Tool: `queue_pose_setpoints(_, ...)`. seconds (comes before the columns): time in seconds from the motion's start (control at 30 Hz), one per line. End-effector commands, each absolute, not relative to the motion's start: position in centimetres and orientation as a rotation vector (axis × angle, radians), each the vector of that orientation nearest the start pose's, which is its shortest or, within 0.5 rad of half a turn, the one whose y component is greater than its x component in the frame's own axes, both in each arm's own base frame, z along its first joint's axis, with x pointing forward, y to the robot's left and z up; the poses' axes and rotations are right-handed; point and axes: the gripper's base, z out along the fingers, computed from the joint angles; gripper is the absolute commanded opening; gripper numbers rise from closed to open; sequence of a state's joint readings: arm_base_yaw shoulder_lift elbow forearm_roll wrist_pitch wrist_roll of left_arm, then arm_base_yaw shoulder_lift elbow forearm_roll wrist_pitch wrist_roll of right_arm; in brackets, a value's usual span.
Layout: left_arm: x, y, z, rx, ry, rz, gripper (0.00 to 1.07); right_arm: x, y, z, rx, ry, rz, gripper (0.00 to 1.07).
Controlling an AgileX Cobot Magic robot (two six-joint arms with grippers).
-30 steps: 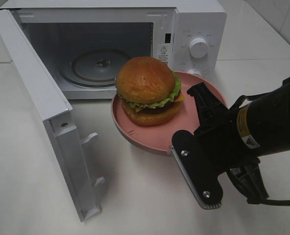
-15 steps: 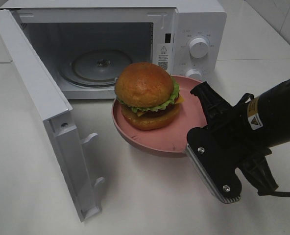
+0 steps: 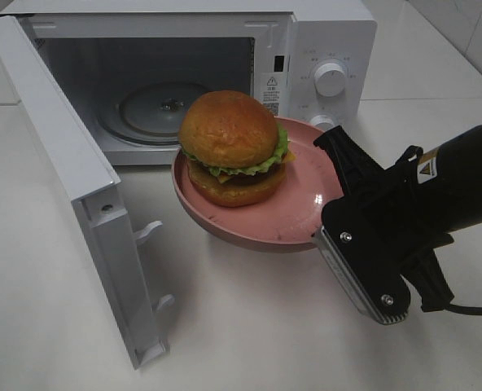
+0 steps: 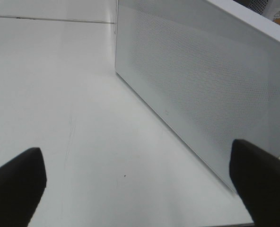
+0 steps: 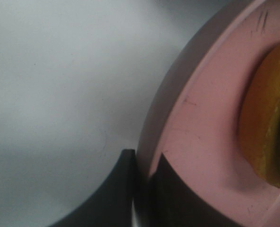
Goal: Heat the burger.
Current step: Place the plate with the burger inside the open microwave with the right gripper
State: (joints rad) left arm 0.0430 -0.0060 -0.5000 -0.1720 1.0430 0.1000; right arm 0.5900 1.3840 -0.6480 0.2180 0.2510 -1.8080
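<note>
The burger (image 3: 229, 147), a glossy brown bun with green lettuce and a dark patty, sits on a round pink plate (image 3: 257, 230). My right gripper (image 3: 326, 221) is shut on the plate's right rim and holds it tilted off the table, just in front of the open microwave (image 3: 330, 41). The right wrist view shows the dark fingers (image 5: 116, 189) of that gripper (image 5: 142, 182) pinching the pink plate's rim (image 5: 196, 118), with the bun's edge (image 5: 267, 123) beyond. My left gripper (image 4: 137, 189) is open over bare table, next to the outer face of the microwave door (image 4: 201, 85).
The microwave door (image 3: 70, 171) swings out to the left, toward the table's front. A glass turntable (image 3: 164, 110) lies inside the cavity. Control knobs (image 3: 330, 79) are on the right panel. The white tabletop (image 3: 241, 334) lies below the plate.
The plate with the burger has moved up and to the left, closer to the microwave opening. My right arm has moved with it, still gripping the rim.
</note>
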Motion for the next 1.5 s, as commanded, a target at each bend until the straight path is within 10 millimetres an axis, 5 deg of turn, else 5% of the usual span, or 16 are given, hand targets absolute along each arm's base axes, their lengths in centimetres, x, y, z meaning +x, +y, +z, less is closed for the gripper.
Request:
queue_pose_setpoints(0.03,-0.8,-1.4,27.9,0.067,1.982,-0.123,0.98,21.5,14.7,21.0,-2.169,1.096,-0.427,0.0)
queue_pose_setpoints(0.87,-0.8,-1.4,27.9,0.067,1.982,-0.123,0.98,22.3,15.1,20.2,-2.21,1.065,-0.459,0.0)
queue_pose_setpoints(1.5,-0.8,-1.4,27.9,0.067,1.982,-0.123,0.98,25.9,19.7,19.6,-2.211,1.042,-0.415,0.0)
